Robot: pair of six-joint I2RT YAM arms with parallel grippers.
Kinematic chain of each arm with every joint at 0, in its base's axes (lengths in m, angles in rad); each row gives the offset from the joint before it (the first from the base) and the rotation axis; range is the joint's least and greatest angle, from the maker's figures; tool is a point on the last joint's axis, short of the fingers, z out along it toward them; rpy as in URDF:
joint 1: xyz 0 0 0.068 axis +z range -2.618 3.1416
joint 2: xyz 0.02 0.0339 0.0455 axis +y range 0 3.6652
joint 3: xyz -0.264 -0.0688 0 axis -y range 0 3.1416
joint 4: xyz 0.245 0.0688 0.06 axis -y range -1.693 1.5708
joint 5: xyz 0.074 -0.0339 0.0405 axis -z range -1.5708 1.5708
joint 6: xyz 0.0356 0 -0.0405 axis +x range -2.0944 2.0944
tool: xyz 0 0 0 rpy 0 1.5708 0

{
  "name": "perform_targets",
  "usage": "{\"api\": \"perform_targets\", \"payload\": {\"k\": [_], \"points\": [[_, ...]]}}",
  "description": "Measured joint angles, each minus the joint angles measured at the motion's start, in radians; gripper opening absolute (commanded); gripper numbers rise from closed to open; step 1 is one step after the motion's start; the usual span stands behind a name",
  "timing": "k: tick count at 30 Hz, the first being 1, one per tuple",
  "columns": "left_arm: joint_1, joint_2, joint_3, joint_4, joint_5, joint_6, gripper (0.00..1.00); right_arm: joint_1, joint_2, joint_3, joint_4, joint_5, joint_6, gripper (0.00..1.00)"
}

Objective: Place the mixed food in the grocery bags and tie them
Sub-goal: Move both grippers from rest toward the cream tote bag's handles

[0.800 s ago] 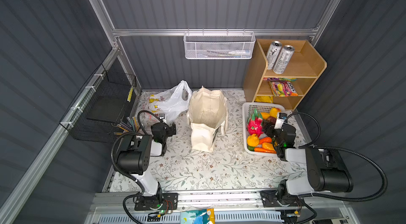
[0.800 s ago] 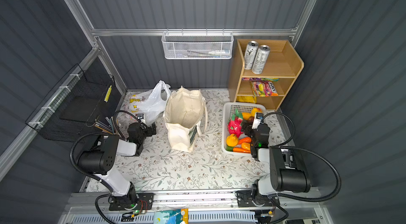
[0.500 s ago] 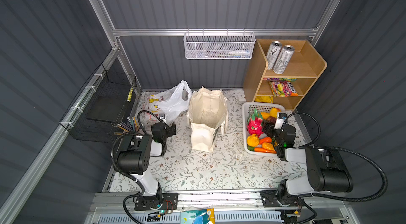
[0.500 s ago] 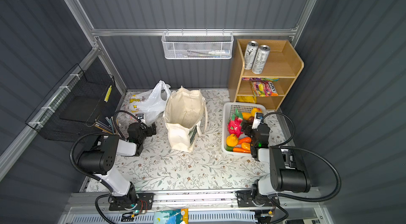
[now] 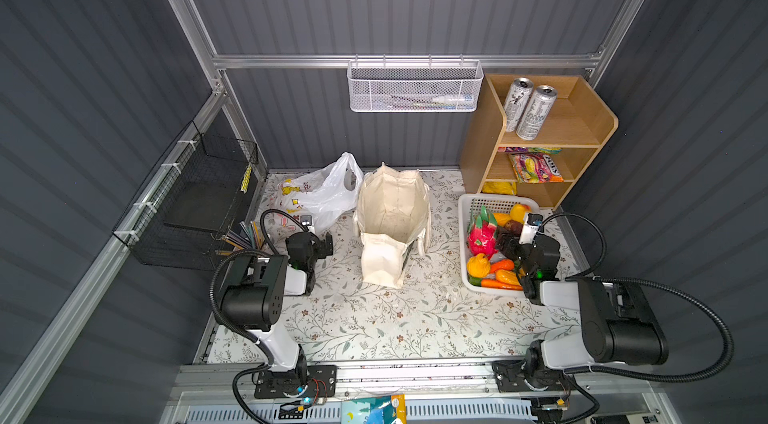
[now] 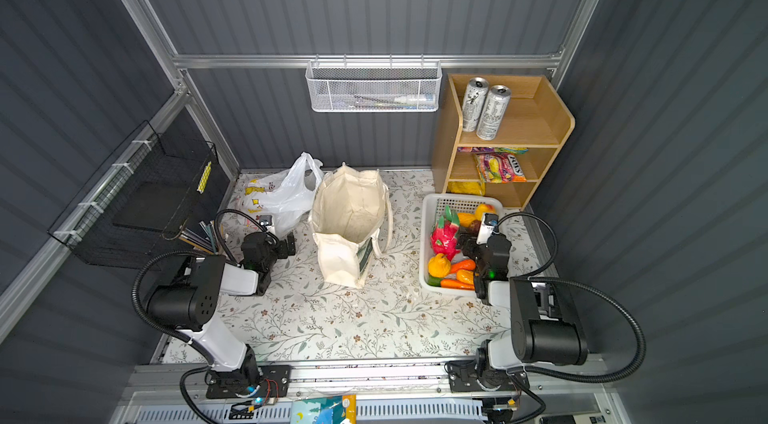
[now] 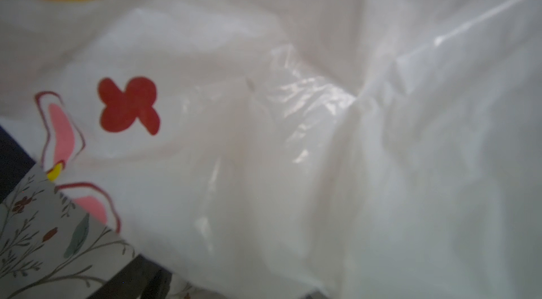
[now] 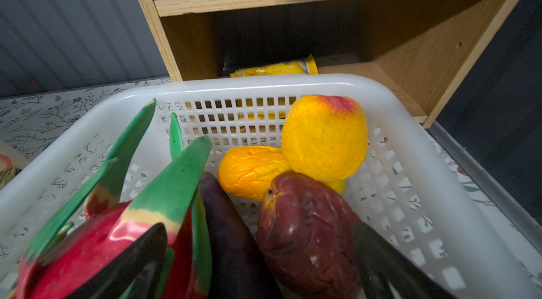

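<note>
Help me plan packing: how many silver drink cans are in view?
2. Both stand on the wooden shelf unit's top shelf: the left can by its wall, the right can beside it. The plastic bag may hide more.

A thin white plastic bag (image 5: 320, 193) with yellow and pink cartoon prints lies crumpled at the back left of the table, and just beside it a cream canvas tote (image 5: 392, 210) stands with its mouth open. Toy food is piled in a white basket (image 5: 492, 205) on the right: a pink dragon fruit (image 5: 481, 235), a purple eggplant (image 8: 234, 239), a wrinkled dark red fruit (image 8: 305, 233), a yellow fruit (image 8: 324, 136) and orange carrots (image 5: 500, 285). In the wooden shelf unit (image 5: 482, 143) behind it, two tall silver cans (image 5: 536, 112) stand on top, a bright snack packet (image 5: 536, 168) lies on the middle shelf and a yellow packet (image 5: 498, 188) lies on the bottom one.
</note>
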Motion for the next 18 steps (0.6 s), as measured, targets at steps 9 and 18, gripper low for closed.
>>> {"api": "perform_targets", "payload": {"k": [9, 18], "points": [[0.0, -0.28, 0.096, -0.318, -0.042, -0.076, 1.0, -0.006, -0.357, 0.072, -0.298, 0.128, 0.135, 0.99], [0.0, -0.537, 0.354, -0.898, 0.107, -0.282, 1.0, -0.027, -0.666, 0.29, -0.678, 0.0, 0.465, 0.94]]}}
